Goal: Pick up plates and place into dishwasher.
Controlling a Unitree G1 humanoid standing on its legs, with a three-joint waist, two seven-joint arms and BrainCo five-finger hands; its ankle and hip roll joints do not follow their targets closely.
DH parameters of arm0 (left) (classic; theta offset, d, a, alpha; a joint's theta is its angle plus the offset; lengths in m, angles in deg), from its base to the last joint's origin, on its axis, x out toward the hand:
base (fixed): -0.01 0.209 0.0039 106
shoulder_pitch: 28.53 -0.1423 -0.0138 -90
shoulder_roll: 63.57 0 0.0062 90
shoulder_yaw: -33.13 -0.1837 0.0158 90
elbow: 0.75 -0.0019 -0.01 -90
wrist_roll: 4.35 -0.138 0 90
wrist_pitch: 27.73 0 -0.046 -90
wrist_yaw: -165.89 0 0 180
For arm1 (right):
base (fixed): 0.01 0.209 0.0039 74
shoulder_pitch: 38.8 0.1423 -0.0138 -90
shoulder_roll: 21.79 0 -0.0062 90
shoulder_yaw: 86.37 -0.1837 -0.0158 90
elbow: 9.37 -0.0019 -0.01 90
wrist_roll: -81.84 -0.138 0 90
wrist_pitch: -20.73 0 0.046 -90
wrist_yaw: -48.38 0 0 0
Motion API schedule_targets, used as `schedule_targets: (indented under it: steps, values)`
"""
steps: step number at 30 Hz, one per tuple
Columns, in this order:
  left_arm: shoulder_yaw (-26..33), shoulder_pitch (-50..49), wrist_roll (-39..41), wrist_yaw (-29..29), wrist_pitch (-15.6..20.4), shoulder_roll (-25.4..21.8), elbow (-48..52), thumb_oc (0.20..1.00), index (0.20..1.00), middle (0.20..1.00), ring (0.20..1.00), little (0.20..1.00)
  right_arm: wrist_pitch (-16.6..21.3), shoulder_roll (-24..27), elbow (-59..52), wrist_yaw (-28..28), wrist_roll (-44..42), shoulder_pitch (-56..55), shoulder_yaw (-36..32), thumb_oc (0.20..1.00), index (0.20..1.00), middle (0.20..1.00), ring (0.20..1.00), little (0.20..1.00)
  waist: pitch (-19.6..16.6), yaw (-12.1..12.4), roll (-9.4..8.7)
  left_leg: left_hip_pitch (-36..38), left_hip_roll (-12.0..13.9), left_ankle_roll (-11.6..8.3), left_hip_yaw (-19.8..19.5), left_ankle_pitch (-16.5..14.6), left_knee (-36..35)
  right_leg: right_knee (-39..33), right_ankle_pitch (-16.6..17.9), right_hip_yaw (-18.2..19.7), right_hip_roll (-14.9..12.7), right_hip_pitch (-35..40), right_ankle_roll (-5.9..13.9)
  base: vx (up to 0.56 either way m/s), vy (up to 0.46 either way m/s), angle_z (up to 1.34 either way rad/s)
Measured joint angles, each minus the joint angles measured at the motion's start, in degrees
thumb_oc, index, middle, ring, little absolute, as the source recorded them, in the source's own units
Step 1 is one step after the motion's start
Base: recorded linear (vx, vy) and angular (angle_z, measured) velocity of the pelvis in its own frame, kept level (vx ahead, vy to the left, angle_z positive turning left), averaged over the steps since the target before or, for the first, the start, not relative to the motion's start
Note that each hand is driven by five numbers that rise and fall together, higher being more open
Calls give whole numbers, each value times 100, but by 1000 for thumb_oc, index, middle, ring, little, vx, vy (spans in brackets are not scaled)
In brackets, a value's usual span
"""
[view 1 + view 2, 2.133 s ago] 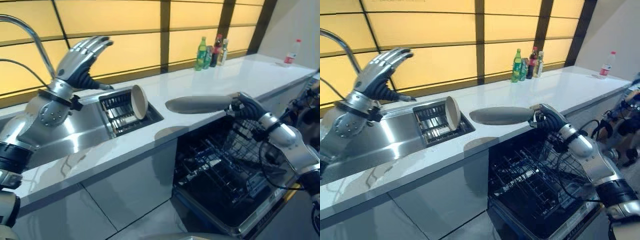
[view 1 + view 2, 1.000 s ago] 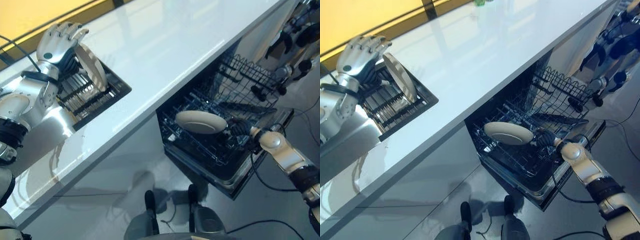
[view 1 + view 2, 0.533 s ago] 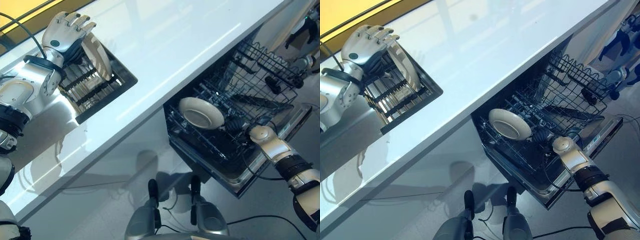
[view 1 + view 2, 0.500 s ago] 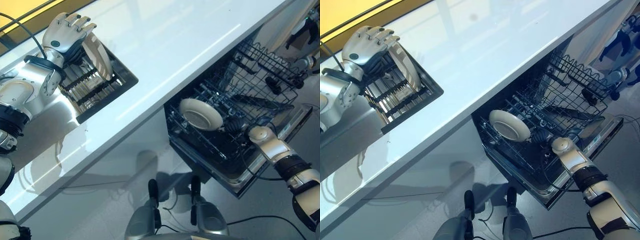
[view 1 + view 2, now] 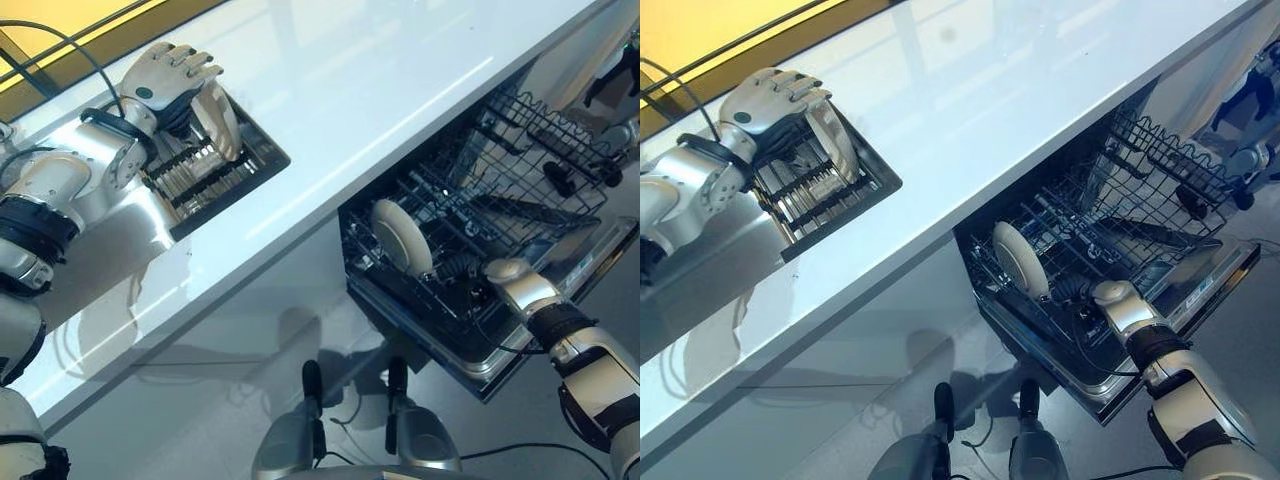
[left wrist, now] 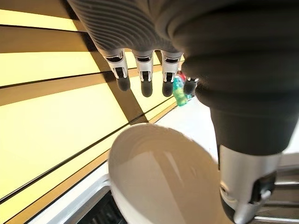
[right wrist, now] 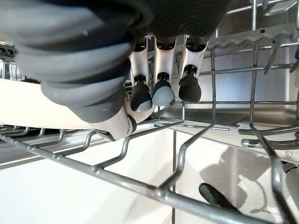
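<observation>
1. A long white countertop is seen from above, with a sink rack sunk into it at the left and an open dishwasher below its front edge at the right.
2. A cream plate is stood on edge in the dishwasher's lower wire rack, tilted slightly.
3. The right hand is reached into that rack just beside the plate; in the right wrist view its fingers hang beside the plate's rim, not pinching it.
4. A second plate is stood upright in the sink rack.
5. The left hand is held open just above that plate's top edge, with its fingers straight.
</observation>
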Motion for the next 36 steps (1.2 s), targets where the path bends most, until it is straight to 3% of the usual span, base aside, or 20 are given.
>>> schedule_targets:
  steps: [6, 11, 16, 22, 23, 31, 36]
  values:
    - [0, 18, -41, 33, -65, 142, -32, 1000, 1000, 1000, 1000, 1000, 82, 141, -607, -552, -442, 10, 10, 1000, 1000, 1000, 1000, 1000, 47, -19, 97, -70, -23, 12, 5, 9, 0, 1, 4, 16, -19, -74, 3, -21, 52, -1]
    - [26, 18, -158, 26, -300, 159, -59, 1000, 1000, 1000, 1000, 1000, 385, 252, -1379, -625, -500, -35, -25, 1000, 1000, 1000, 1000, 1000, 98, -47, 161, -160, -43, 15, 27, 11, 2, 2, 9, 46, -3, -179, 3, -13, 31, -2]
    - [48, 19, -344, 170, -548, 76, -41, 1000, 1000, 1000, 1000, 1000, 544, 754, -1822, -602, -548, -493, -455, 1000, 1000, 1000, 1000, 1000, 193, -49, 99, -284, -56, 14, 110, 10, 2, 3, 22, 76, -2, -318, 16, -15, 8, -2]
    - [267, 140, -598, 308, -996, -390, -37, 1000, 1000, 1000, 1000, 1000, 791, 1310, -2338, -612, -692, -1101, -1249, 1000, 1000, 1000, 1000, 1000, 536, -245, -145, -338, -62, 26, 192, 18, 2, 3, 40, 154, 2, -413, 24, -35, 16, -6]
    - [295, 164, -599, 346, -1027, -416, -71, 200, 200, 200, 200, 200, 822, 1318, -2408, -629, -715, -1226, -1399, 1000, 1000, 1000, 1000, 1000, 554, -322, -174, -339, -60, 21, 200, 14, 2, 3, 40, 163, 3, -420, 25, -27, 9, -5]
    - [482, 255, -693, 348, -1072, -635, -286, 200, 200, 200, 200, 200, 1404, 1362, -2738, -746, -776, -1744, -1800, 1000, 1000, 1000, 1000, 1000, 590, -474, -230, -326, -42, -22, 316, -19, 0, 2, 42, 274, 19, -465, 29, -27, 6, -7]
    - [466, 252, -702, 253, -793, -741, -551, 200, 200, 200, 200, 200, 1571, 1361, -3037, -725, -777, -1735, -1891, 1000, 1000, 1000, 1000, 1000, 590, -527, -228, -198, -31, -43, 334, -36, 0, 2, 49, 331, 34, -372, 22, -16, -15, -7]
